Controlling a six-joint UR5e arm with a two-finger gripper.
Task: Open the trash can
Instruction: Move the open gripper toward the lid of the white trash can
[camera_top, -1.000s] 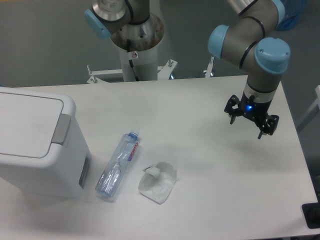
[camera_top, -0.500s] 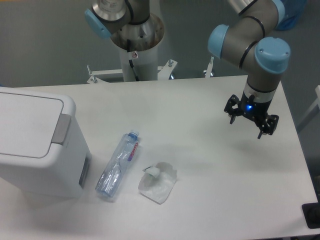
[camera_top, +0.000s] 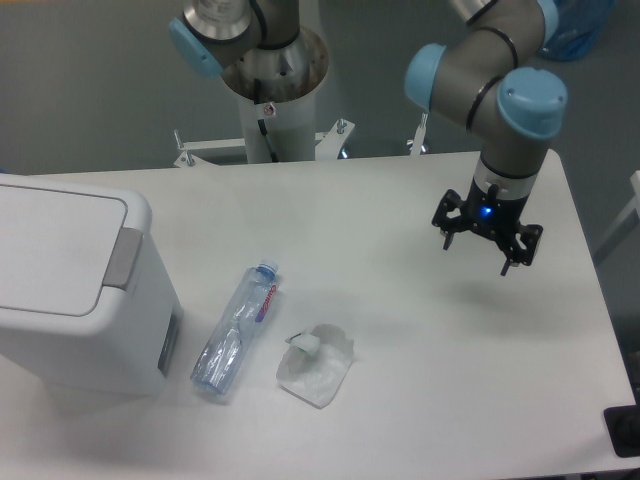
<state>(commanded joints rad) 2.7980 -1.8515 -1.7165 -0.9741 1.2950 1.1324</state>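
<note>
Fixed camera: the end effector (camera_top: 486, 241) now sits a little further left over the right side of the bench (camera_top: 400, 330) than half a second ago, when it was holding steady. Its fingers are spread apart and empty. The trash can (camera_top: 75, 290) stands at the far left edge, lid flat and closed, grey latch tab (camera_top: 121, 258) facing the arm. The shift looks like the start of the approach; a plastic bottle (camera_top: 236, 328) and crumpled tissue (camera_top: 316, 364) lie between.
</note>
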